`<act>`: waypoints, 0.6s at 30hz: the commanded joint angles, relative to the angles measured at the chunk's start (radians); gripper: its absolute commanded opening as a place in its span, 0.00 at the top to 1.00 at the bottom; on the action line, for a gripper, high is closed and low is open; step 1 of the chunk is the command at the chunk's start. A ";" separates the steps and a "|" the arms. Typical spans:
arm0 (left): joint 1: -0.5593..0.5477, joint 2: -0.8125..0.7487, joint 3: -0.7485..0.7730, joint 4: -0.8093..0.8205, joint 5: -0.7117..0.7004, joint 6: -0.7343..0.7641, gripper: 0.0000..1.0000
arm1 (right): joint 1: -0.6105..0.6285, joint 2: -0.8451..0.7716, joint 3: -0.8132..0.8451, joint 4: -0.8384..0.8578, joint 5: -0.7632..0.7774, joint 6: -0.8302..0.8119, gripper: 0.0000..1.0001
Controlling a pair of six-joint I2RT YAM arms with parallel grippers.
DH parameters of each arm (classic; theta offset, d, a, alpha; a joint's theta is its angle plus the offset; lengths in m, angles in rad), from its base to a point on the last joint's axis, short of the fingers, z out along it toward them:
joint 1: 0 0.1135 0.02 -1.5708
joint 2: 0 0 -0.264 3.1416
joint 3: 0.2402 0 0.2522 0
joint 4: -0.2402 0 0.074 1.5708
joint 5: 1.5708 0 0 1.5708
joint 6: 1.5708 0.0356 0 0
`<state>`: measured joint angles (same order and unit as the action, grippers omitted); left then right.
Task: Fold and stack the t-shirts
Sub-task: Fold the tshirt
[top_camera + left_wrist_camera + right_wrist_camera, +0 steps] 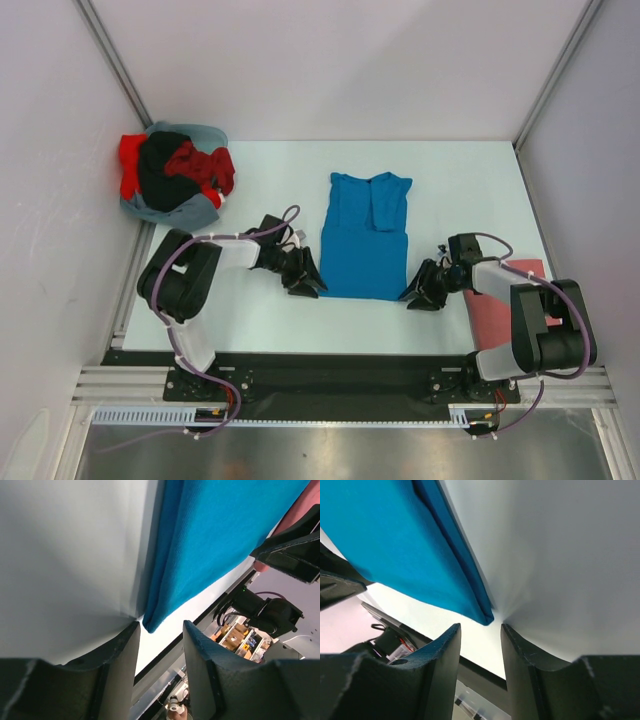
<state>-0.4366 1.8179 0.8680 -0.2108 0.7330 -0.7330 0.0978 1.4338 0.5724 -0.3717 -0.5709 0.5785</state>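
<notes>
Dull pinkish-red cloth t-shirt (490, 318) at the right edge of the white bench (250, 320): mostly under the black right arm (535, 325), outline unclear. Grey-blue basket holds the black t-shirt (160, 178) and the bright red t-shirt (130, 158). Bright blue folded t-shirt (220, 535) is cut off at the top edge in both wrist views. Small coloured clutter (237, 637) beyond the bench is too blurred to identify.

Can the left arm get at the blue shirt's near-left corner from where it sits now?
Probably yes. The left fingers stand apart right in front of the blue shirt's near-left corner. Only bare table lies beside it, and nothing sits between fingers and cloth.
</notes>
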 commanded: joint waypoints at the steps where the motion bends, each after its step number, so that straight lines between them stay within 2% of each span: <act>1: -0.011 0.040 -0.004 0.001 -0.086 0.017 0.53 | -0.009 0.037 -0.003 0.056 0.094 0.017 0.56; 9: -0.011 0.075 0.011 0.001 -0.084 0.017 0.59 | -0.027 0.039 -0.005 0.048 0.138 0.041 0.58; 14: -0.011 0.087 0.035 0.004 -0.081 0.018 0.69 | -0.032 0.054 -0.002 0.077 0.138 0.052 0.60; 18: -0.011 0.084 0.043 0.004 -0.089 0.018 0.79 | -0.032 0.089 0.003 0.091 0.115 0.061 0.69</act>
<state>-0.4389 1.8782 0.8978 -0.2047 0.7574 -0.7349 0.0708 1.4784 0.5812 -0.3080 -0.5667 0.6518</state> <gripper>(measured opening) 0.230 0.325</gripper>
